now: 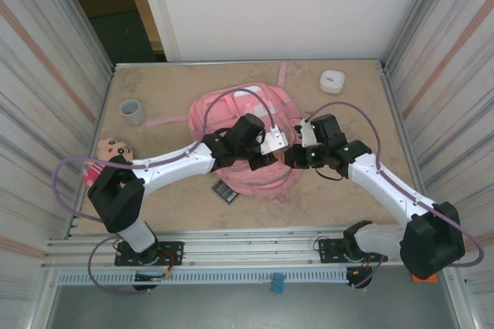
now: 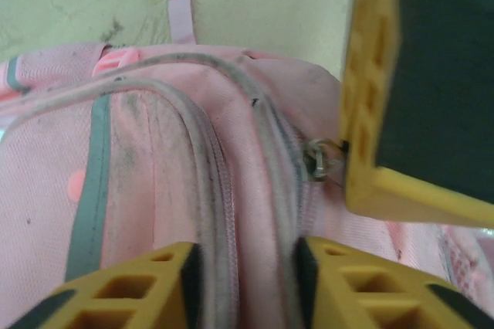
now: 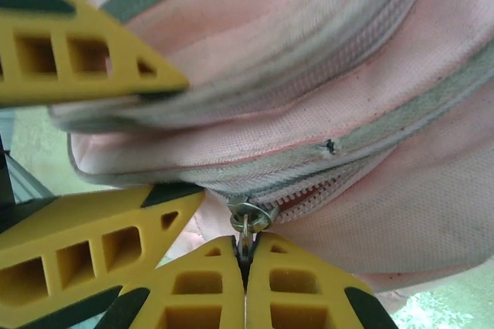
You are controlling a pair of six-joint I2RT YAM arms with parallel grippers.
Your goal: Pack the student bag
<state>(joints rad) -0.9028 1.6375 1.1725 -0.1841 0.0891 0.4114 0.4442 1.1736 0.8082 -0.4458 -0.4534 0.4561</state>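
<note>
The student bag lay at the middle of the tabletop, its zipper pull clamped in the right end effector while the left end effector was closing on a fabric ridge beside the zip. A skewed tug could jam the slider or slip off that small tab.

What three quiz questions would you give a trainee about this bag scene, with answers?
1. Fill in: seen from above, the cup stands to the ___ of the bag.
2. True or false: the right fingers are shut on the zip pull.
3. What sits between the left fingers? A) the cup B) a fold of the bag C) nothing

Key: 1 left; 2 true; 3 B.
</note>
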